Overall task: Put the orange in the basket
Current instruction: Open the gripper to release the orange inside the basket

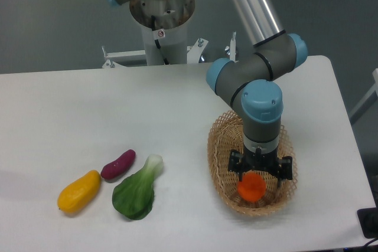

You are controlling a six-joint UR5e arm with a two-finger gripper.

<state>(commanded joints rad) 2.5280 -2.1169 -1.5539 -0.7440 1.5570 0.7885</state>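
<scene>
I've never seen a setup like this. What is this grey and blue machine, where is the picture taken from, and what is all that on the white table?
It is a jointed robot arm with a two-finger gripper at its tip. One fixed camera looks down at the white table from the front. The gripper hangs over the small round orange, which sits inside the oval tan wicker basket; its fingers look spread, so the fruit seems released. To the left lie a yellow mango-like fruit, a small purple sweet potato and a green leafy bok choy.
</scene>
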